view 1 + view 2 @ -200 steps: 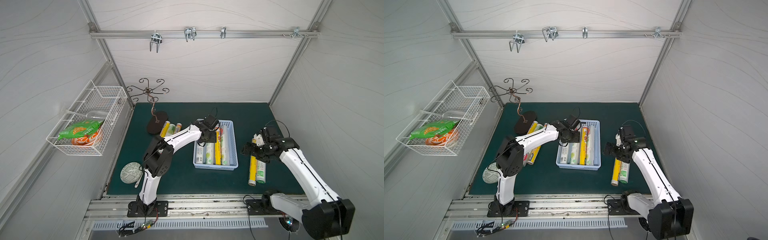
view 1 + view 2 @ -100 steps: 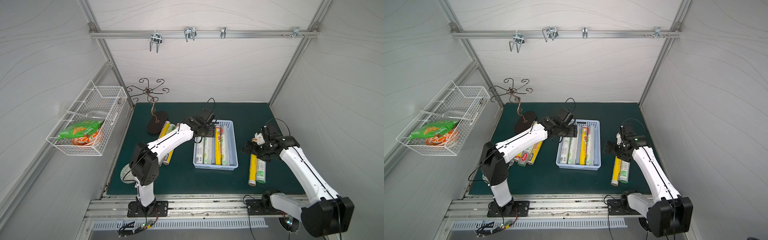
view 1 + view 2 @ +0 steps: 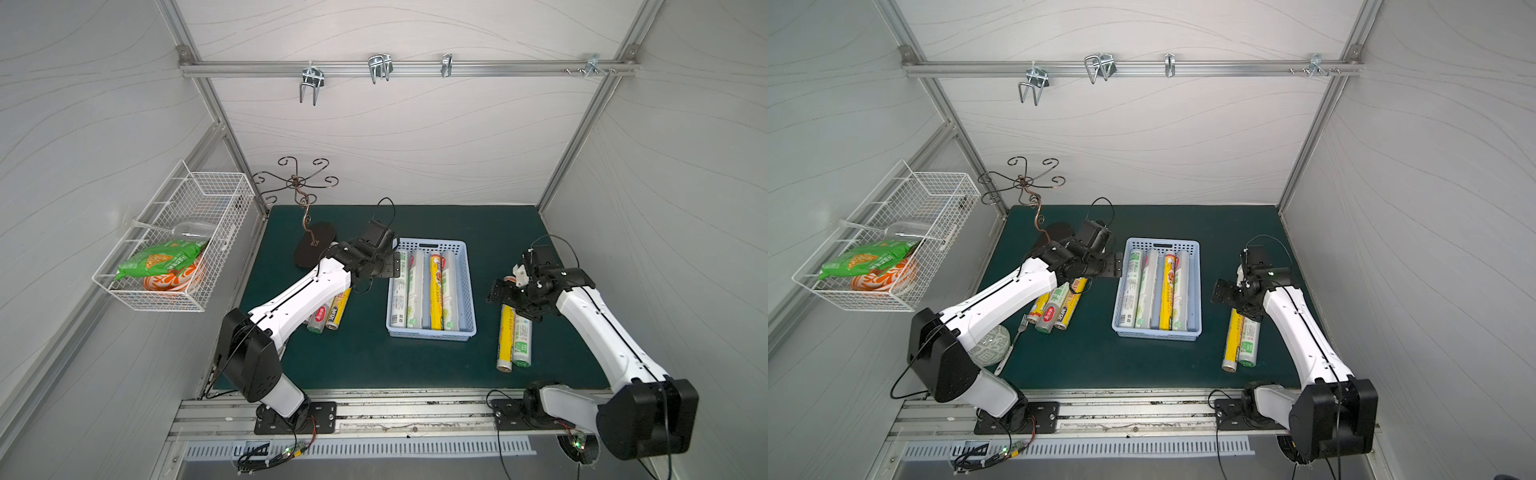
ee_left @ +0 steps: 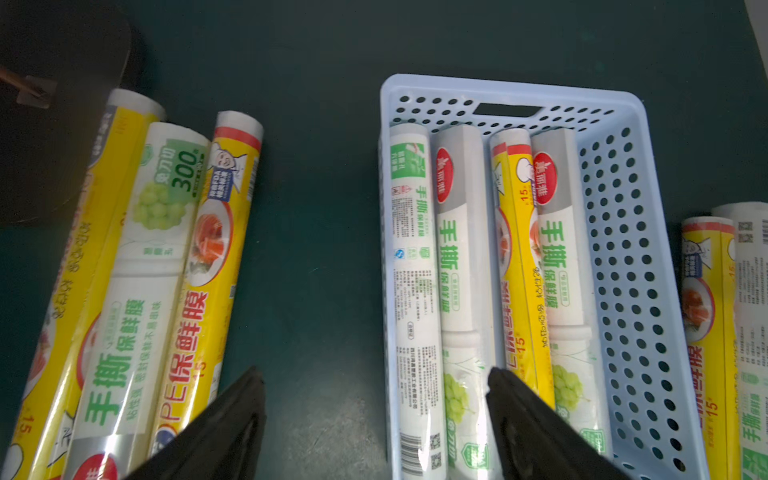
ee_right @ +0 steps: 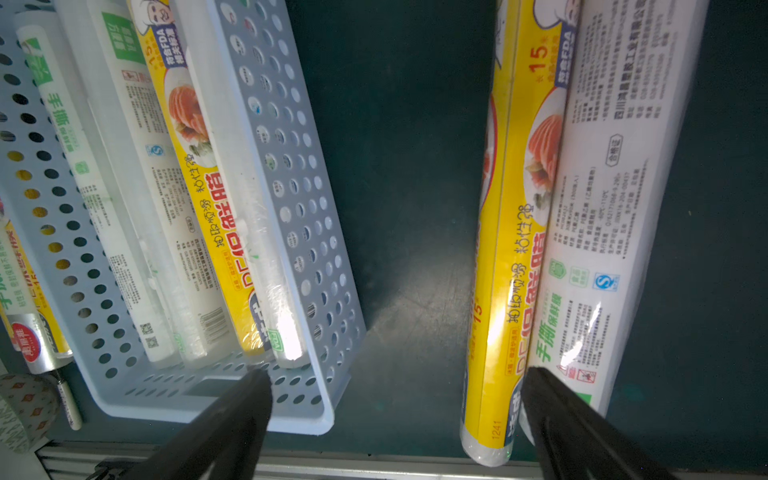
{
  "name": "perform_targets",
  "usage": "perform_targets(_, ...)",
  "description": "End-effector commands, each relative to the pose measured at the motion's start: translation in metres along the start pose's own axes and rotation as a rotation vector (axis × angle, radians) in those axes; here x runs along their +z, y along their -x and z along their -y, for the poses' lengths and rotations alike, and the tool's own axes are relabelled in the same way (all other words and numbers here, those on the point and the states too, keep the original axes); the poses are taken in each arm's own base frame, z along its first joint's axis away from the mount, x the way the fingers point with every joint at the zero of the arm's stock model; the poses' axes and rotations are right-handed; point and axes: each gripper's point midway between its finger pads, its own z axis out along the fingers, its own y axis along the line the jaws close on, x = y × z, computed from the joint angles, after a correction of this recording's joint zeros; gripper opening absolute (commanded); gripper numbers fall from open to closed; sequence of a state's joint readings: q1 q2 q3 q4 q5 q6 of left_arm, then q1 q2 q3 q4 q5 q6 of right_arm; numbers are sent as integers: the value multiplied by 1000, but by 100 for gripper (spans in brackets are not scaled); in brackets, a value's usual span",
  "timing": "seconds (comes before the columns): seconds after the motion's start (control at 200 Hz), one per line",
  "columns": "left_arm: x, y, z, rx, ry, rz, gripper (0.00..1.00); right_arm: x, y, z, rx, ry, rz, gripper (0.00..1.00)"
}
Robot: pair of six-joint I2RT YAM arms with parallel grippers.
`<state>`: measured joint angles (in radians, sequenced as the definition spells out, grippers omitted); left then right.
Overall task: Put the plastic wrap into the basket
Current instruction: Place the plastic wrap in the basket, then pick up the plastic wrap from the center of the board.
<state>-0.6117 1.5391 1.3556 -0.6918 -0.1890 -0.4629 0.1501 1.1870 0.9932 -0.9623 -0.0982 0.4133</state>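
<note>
**Left tool lets go and backs off the basket: four rolls in, five still out**

Change noted. A second ago the left tool [image 3: 392, 264] sits over the 9 o'clock half of the basket [image 3: 430, 335] with its jaws partly closed. It now stands back at the basket's 10 o'clock corner with its jaws spread and nothing between them. The left wrist view shows bare worktop [image 4: 316, 249], the basket's wall and rolls lying in the basket in the gap. The left arm's elbow has swung out toward 8 o'clock in the same interval. The right arm has barely shifted.

Meaning for the task. I judge that a delivery is just completed. Four rolls [image 3: 435, 291] of plastic wrap lie side by side in the basket, running from 12 to 6 o'clock and covering most of its floor. Still on the worktop are three rolls [image 3: 1054, 309] touching one another at 9 o'clock of the basket, partly under the left arm. Two rolls [image 3: 514, 334] also lie touching at 3 o'clock. The task is somewhat under half done, and further rolls will probably have to lie on top of the first layer.

Pose.
- **Left arm:** it reaches from its base at 7 o'clock diagonally toward 1 o'clock. The forearm passes over the three rolls and the wrist is turned toward 3 o'clock.
- **Right arm:** it rises from its base at 5 o'clock toward 11 o'clock. The right tool [image 3: 500, 293] hangs released, jaws at full spread, above the 12 o'clock ends of the two rolls. It appears clear of them and holds nothing.
</note>
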Motion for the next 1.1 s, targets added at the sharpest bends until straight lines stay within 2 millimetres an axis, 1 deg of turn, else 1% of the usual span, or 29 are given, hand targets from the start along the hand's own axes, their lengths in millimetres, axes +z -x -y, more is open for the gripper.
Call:
perform_targets(0.0, -16, 14, -8, -10, -9, 80, 90, 13, 8, 11, 17, -44, 8, 99)
perform_targets(0.165, -25, 7, -28, -29, 14, 94, 95, 37, 9, 25, 60, -97, -34, 99)
perform_targets(0.325, -31, 0, -39, -32, 22, 102, 99, 56, 7, 35, 89, -129, -64, 99)
perform_targets(0.41, -35, -2, -44, -31, 30, 106, 99, 64, 5, 40, 99, -141, -79, 99)
perform_targets(0.59, -40, -8, -52, -38, 33, 108, 99, 74, 2, 43, 107, -149, -102, 99)
perform_targets(0.785, -43, -11, -55, -43, 32, 111, 99, 82, -1, 45, 110, -153, -121, 99)
perform_targets(1.096, -44, -11, -54, -49, 26, 114, 99, 90, -4, 38, 102, -108, -148, 97)
